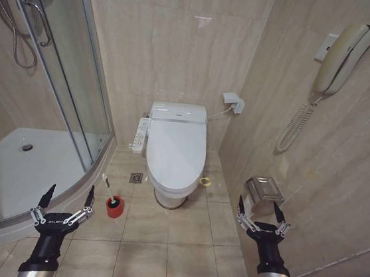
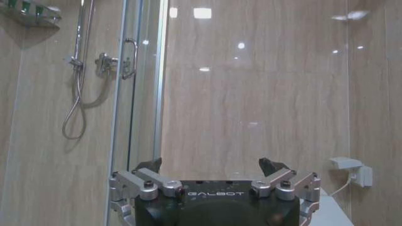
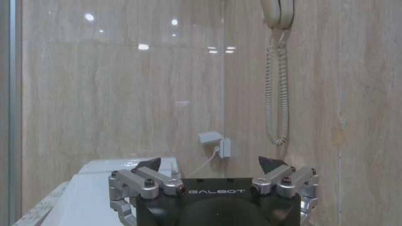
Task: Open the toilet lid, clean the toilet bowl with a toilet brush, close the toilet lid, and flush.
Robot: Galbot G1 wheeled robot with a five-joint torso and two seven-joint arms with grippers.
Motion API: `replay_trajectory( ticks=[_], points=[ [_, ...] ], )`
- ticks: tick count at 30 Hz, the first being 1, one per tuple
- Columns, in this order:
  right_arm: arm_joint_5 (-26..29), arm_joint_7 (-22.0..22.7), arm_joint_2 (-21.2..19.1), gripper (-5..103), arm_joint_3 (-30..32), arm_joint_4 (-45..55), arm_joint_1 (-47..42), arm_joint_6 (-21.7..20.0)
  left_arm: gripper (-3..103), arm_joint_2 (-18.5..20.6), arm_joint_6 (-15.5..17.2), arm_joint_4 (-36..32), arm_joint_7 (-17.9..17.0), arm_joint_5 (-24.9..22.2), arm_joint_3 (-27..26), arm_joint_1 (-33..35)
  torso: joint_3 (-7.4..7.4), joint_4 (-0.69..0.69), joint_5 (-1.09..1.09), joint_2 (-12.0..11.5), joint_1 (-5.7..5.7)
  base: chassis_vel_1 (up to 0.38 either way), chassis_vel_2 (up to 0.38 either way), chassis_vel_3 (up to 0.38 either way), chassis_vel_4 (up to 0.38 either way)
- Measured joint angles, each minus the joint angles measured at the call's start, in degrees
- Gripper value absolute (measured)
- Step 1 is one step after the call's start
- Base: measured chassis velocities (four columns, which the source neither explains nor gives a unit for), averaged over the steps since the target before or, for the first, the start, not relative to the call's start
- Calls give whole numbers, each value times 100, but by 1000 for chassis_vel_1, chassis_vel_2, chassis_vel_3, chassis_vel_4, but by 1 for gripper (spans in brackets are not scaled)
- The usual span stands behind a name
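Note:
The toilet lid (image 1: 178, 146) lies shut over the toilet bowl (image 1: 168, 195), which stands against the back wall with its white button panel (image 1: 140, 135) on the left side. Left of the bowl, the toilet brush (image 1: 107, 186) stands on the floor. Its thin white handle leans out of a small red cup (image 1: 114, 207), which hides its head. My left gripper (image 1: 68, 199) (image 2: 211, 165) is open, low near the shower's edge, just left of the brush. My right gripper (image 1: 261, 213) (image 3: 210, 164) is open at the right wall, clear of the toilet.
A curved glass shower enclosure (image 1: 76, 93) with a raised base (image 1: 21, 223) fills the left. On the right wall hang a phone (image 1: 341, 56) and a metal paper holder (image 1: 264, 189). A floor drain (image 1: 136, 178) lies left of the bowl, a small yellow ring (image 1: 205, 181) right of it.

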Motion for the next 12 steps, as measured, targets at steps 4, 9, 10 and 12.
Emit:
replay_trajectory(
  ticks=[4,9,10,12],
  points=[
    [0,0,0,100,0,0,0,0,100,0,0,0,0,0,0,0,0,0,0,0,0,0,0,0,0],
    [0,0,0,100,0,0,0,0,100,0,0,0,0,0,0,0,0,0,0,0,0,0,0,0,0],
    [0,0,0,100,0,0,0,0,100,0,0,0,0,0,0,0,0,0,0,0,0,0,0,0,0],
    [0,0,0,100,0,0,0,0,100,0,0,0,0,0,0,0,0,0,0,0,0,0,0,0,0]
  ],
)
